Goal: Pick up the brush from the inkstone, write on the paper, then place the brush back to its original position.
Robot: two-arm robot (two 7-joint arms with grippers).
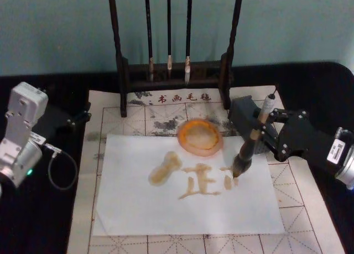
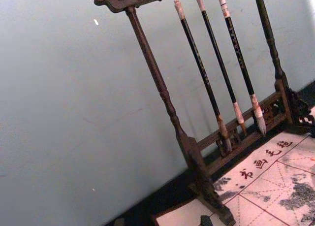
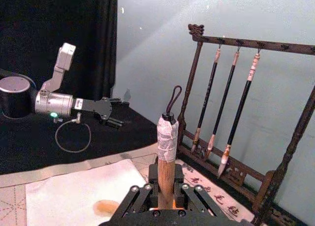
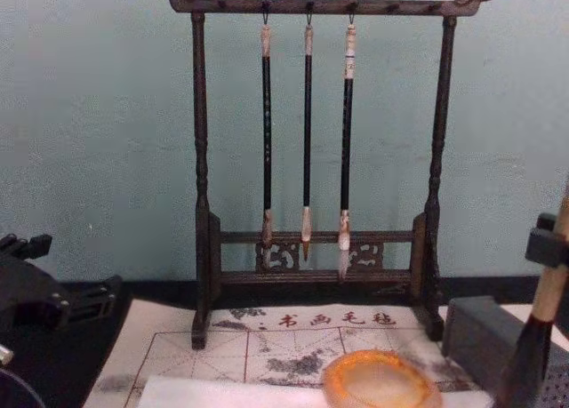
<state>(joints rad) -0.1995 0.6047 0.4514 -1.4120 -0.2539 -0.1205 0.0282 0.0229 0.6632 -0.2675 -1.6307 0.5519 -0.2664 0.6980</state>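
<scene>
**Finding.** The right hand [image 1: 260, 131] is closed firmly on the brush [image 1: 250, 147]. It grips the tan handle below the white end. The brush stands tilted, with its top leaning back and to the right. Its bristle tip touches the paper [image 1: 138, 204] at the right end of a row of amber strokes [image 1: 199, 188]. The inkstone [image 1: 200, 136] sits just behind those strokes at the paper's far edge, empty of the brush. The left hand [image 1: 74, 120] is parked well apart over the black worktop [image 1: 38, 221] on the left.

**Assessment.** The step in hand appears to be writing, with the return to the inkstone not yet done.

**Recommendations.**
- Press lightly, so that only the bristles bend and the black ferrule stays off the sheet.
- Nothing appears to pin the paper to the gridded mat [image 1: 310, 201]. Draw strokes slowly so the wet tip does not drag or wrinkle it.
- The tip works near the paper's right side, so keep further strokes short of that edge.
- Lift the tip clear before travelling to the inkstone, since its raised rim lies near the strokes.
</scene>
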